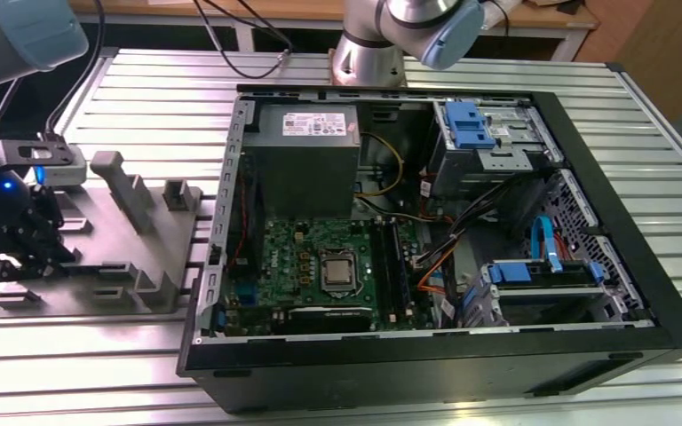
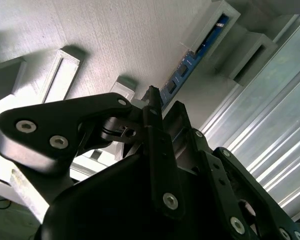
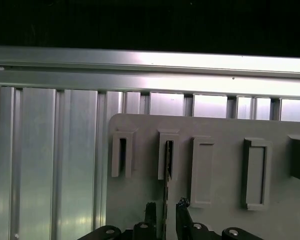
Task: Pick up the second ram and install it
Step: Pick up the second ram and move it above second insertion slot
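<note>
Black two-finger gripper (image 3: 166, 214) poised over grey moulded plastic tray (image 3: 225, 127). Between jaws: second ram (image 3: 167, 172), slim flat dark memory stick, standing on edge in tray slot. Jaws narrowly open, sliver of gap each side, gripping nothing. Upright slot likely presents flat faces for pinching.

second ram (image 3: 167, 165): edge-on in the first wrist view, just a thin sliver, near end lost in the gripper (image 3: 166, 212)
gripper (image 1: 10, 262) in the exterior view: dark blob, details too murky
arm (image 1: 424, 27): chopped by the top edge
motherboard slots (image 1: 398, 266): too dark to tell what's seated
</note>
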You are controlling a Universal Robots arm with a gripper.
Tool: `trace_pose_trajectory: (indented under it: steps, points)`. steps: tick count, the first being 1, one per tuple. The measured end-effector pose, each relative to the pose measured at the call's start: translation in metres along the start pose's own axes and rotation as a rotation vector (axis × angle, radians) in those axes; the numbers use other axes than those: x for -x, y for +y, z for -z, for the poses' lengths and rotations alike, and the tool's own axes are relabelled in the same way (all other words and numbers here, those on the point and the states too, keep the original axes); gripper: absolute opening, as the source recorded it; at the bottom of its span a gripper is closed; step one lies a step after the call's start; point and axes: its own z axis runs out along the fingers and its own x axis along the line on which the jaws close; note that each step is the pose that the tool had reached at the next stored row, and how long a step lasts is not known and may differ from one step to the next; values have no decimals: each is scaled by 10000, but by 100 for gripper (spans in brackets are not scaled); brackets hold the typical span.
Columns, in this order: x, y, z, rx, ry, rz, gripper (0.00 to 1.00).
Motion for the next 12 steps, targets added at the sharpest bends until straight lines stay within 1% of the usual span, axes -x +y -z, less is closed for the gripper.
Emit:
trace_pose_trajectory:
  steps: [5,6,7,8,11,12]
  points:
    - [0,0,1,0,0,0,29]
    - [0,0,1,0,0,0,22]
    - [0,0,1,0,0,1,22]
    - [0,0,1,0,0,0,15]
    - [0,0,1,0,0,0,15]
    - [0,-3,3,26,-1,0,15]
